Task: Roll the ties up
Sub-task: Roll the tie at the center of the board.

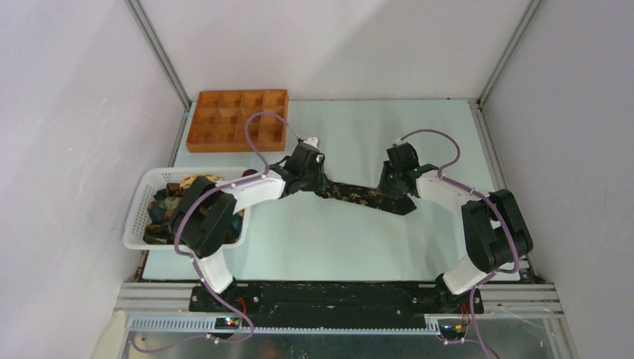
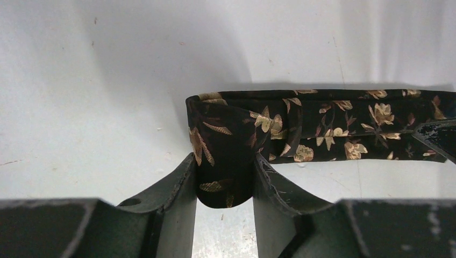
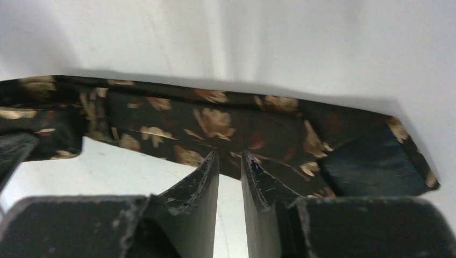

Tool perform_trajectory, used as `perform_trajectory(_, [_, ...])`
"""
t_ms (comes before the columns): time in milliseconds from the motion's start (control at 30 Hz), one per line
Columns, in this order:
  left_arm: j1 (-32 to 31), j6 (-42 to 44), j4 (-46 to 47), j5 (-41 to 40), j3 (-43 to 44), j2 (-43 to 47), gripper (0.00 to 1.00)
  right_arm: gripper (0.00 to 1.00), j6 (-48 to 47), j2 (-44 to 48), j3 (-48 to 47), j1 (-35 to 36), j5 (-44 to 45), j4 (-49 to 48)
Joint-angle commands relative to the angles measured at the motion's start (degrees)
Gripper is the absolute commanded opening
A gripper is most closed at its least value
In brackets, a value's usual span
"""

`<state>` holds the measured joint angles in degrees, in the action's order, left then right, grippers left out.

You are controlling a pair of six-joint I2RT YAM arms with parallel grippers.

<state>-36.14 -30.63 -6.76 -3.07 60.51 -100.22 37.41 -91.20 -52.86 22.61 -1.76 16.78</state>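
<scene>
One dark tie (image 1: 359,196) with a gold leafy print lies across the middle of the table. My left gripper (image 1: 318,187) is part open around its left end. In the left wrist view that end is a folded loop of tie (image 2: 226,134) wedged between the fingers of the left gripper (image 2: 223,161). My right gripper (image 1: 392,187) is at the tie's wide right end. In the right wrist view the right gripper (image 3: 230,156) has its jaws a narrow gap apart, with the tips on the near edge of the tie (image 3: 215,121). Whether they pinch the cloth I cannot tell.
A white mesh basket (image 1: 142,217) at the left edge holds more printed ties (image 1: 168,198). An orange compartment tray (image 1: 235,120) stands at the back left. The booth's walls enclose the table on three sides.
</scene>
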Motion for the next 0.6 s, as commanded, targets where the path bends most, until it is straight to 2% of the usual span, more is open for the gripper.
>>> perform_trajectory(0, [-2.0, 3.3, -4.6, -6.4, 4.0, -1.8, 0.41, 0.24, -1.3, -0.9, 1.1, -0.6, 3.4, 0.2])
perform_trajectory(267, [-4.3, 4.6, -8.5, -13.2, 7.6, -3.9, 0.4, 0.21, -0.8, -4.8, 2.2, -0.4, 4.6, 0.3])
perform_trajectory(567, [-4.6, 4.9, -9.1, -16.1, 7.9, -3.7, 0.4, 0.19, 0.9, -5.0, 5.0, 0.5, 4.7, 0.5])
